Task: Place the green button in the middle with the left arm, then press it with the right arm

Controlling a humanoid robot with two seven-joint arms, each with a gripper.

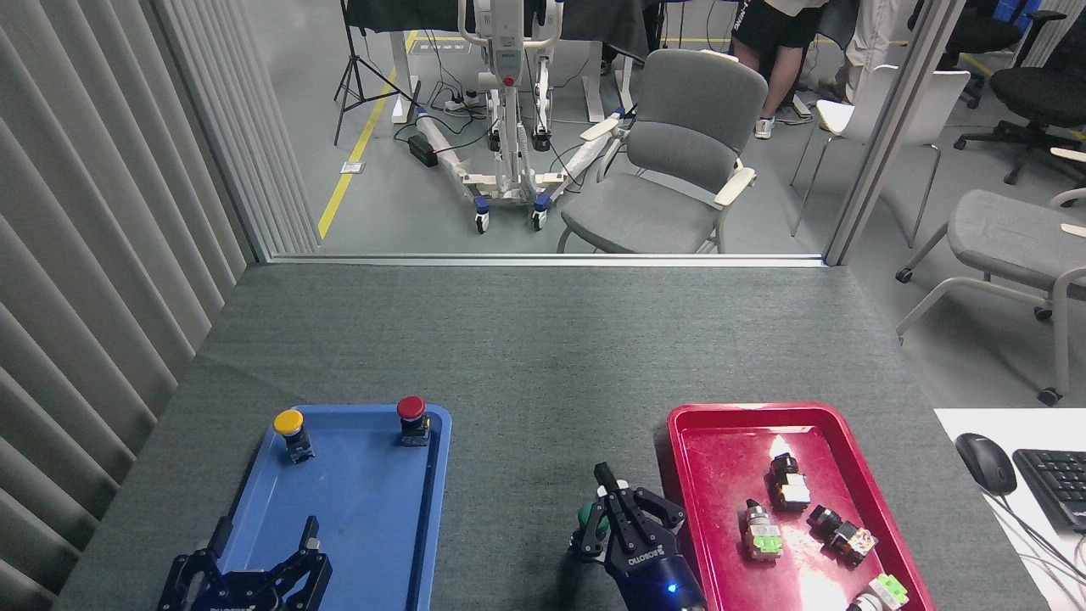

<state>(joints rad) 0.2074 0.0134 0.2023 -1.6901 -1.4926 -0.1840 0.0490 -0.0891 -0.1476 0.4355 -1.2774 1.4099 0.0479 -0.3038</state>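
Green button (587,517) sitting on counter (543,356) between trays. Right claw (624,509), fingers drawn together, hovering beside cap; pressing needs centring, straight descent. Left claw (259,573) spread, idling.

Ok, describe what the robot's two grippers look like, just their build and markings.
Both are black multi-finger grippers with jointed, linked fingers. The right gripper carries white "ROBOTIQ" lettering on its palm body and a small blue light glowing nearer the wrist. The left gripper has the same black linkage fingers; its body is cut off by the bottom edge, with only faint lettering visible.
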